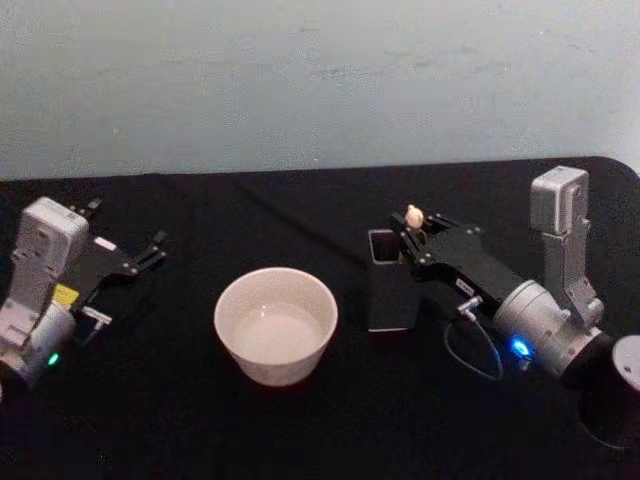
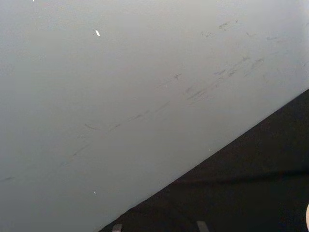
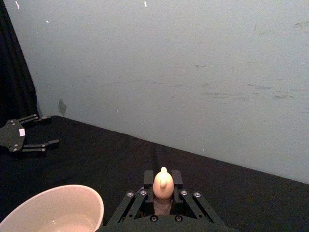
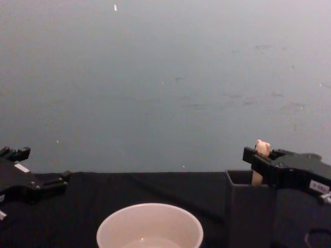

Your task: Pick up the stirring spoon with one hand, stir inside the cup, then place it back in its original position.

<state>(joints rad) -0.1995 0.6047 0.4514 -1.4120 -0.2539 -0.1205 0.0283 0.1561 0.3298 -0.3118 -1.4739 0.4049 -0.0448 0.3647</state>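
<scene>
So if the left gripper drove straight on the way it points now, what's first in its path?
Probably nothing: the black two-fingered left gripper, open, points over bare black tabletop toward the pale grey wall. The cream-white round cup sits off that line, though depth is unclear.

- The right arm reaches in from the right side, forearm angled toward the middle of the table, its grey wrist bent and lit by a blue light.
- The right gripper (image 1: 414,238) has its two flat fingers (image 3: 176,180) closed around the spoon (image 3: 162,183) handle.
- The left arm sits parked at the left edge.
- The left gripper (image 1: 155,250) points forward, fingers spread apart, holding nothing.
</scene>
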